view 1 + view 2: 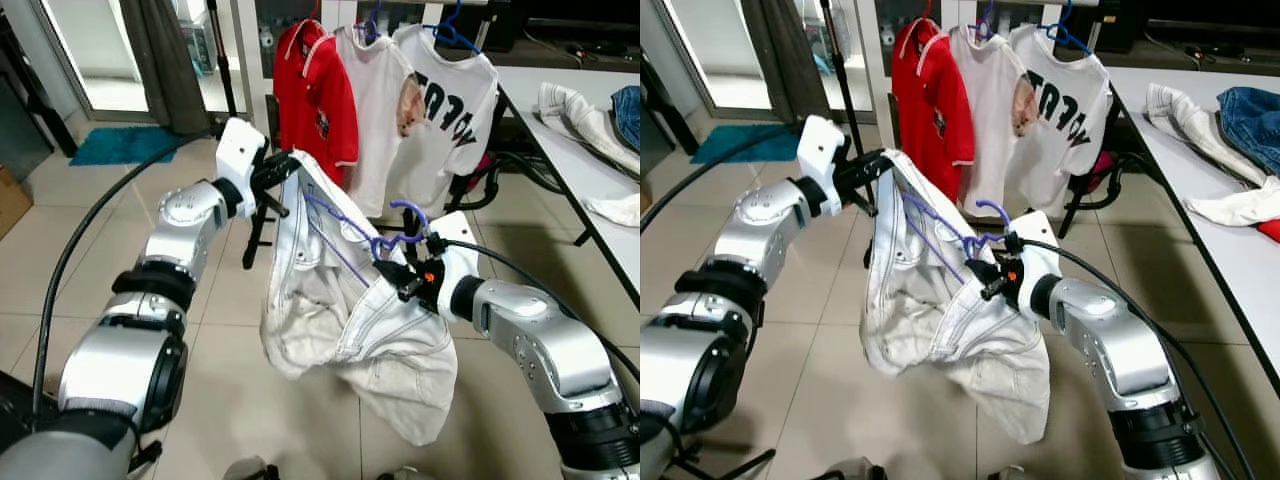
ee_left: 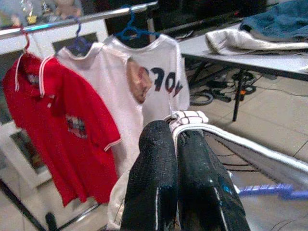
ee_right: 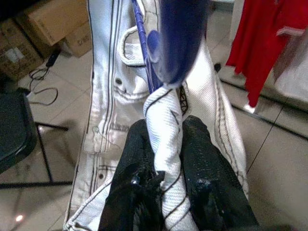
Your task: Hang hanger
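The two silver arms reach forward from the bottom of the head views, and between them hangs a white garment (image 1: 340, 320) that looks like denim, with seams and a pocket. The left gripper (image 1: 283, 172) is closed on the upper edge of this garment; in the left wrist view its fingers (image 2: 159, 183) press a fold of white cloth between them. The right gripper (image 1: 402, 275) is also closed, pinching a twisted part of the garment, as the right wrist view shows clearly. A purple hanger (image 1: 375, 238) sits inside the garment, its hook rising just above the right gripper. Behind, a red polo shirt (image 1: 315, 100) and two white T-shirts (image 1: 420, 105) hang side by side on a rail (image 2: 82, 19). On the robot's right stands a white table (image 1: 1240, 250) with clothes on it, among them something of blue denim (image 1: 1252, 120). The floor (image 1: 90, 240) has pale tiles.
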`<state>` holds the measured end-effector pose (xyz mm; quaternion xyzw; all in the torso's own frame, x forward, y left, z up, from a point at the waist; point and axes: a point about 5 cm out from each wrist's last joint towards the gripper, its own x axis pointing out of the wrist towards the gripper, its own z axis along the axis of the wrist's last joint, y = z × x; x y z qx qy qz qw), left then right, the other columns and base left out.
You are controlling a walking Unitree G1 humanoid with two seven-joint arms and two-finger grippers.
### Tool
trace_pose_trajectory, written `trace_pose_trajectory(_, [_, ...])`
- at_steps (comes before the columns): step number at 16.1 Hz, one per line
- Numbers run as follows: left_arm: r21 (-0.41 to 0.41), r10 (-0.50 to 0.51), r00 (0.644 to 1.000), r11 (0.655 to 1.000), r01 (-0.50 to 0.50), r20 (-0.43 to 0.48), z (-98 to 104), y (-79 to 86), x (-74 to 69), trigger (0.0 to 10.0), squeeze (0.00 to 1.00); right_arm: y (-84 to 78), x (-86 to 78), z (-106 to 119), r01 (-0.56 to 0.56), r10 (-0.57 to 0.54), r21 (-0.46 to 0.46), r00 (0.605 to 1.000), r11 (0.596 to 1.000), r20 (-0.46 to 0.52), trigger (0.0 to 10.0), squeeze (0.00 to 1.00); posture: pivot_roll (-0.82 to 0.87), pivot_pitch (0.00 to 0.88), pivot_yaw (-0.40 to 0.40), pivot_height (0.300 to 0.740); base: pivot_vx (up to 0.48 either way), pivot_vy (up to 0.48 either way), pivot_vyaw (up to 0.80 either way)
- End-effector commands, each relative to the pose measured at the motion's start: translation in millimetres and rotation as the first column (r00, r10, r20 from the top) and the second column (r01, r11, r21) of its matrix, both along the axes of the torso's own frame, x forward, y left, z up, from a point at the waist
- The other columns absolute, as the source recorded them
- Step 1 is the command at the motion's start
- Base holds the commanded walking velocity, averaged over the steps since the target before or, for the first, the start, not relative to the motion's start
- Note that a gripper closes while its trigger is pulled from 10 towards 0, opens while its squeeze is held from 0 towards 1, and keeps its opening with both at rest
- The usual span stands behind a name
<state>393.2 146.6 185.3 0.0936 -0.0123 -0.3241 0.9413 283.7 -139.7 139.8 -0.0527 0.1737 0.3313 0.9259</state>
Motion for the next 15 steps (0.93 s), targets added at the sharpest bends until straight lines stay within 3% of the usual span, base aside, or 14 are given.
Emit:
trace_pose_trajectory(1, [0.02, 0.026, 0.999, 0.999, -0.026, 0.03, 13.4, 3.5, 4.8, 0.0, 0.0, -5.0, 2.7, 5.3, 0.028, -0.028, -0.002, 0.999, 1.0, 0.04, 0.0, 0.0, -0.05, 0.0, 0.03, 0.74, 0.0, 0.0, 0.0])
trace_pose_trajectory(4, [0.01, 0.065, 0.997, 0.998, -0.065, -0.036, 4.3, -0.5, 7.1, 0.0, 0.0, -2.4, 0.1, 13.4, -0.034, 0.034, -0.002, 0.994, 0.999, 0.102, 0.0, 0.0, -0.06, 0.0, 0.034, 0.74, 0.0, 0.0, 0.0])
trace_pose_trajectory(8, [-0.125, 0.186, 0.971, 0.971, -0.205, -0.149, 5.7, 4.9, 14.4, 0.0, 0.0, 1.5, -10.0, 14.9, -0.154, 0.154, -0.006, 0.979, 0.988, 0.134, 0.0, 0.0, -0.06, 0.0, 0.029, 0.74, 0.0, 0.0, 0.0])
trace_pose_trajectory(11, [-0.128, 0.195, 0.969, 0.968, -0.215, -0.152, 14.9, 6.0, 17.8, 0.0, 0.0, -9.1, -15.4, 2.6, -0.188, 0.196, -0.101, 0.978, 0.977, 0.071, 0.0, 0.0, -0.06, 0.0, 0.038, 0.74, 0.0, 0.0, 0.0])
trace_pose_trajectory(15, [-0.153, 0.153, 0.982, 0.974, -0.17, -0.114, 30.6, 2.6, 20.4, 0.0, 0.0, -24.2, -15.3, -20.1, -0.101, 0.093, -0.208, 0.995, 0.973, -0.047, 0.0, 0.0, -0.06, 0.0, 0.041, 0.74, 0.0, 0.0, 0.0])
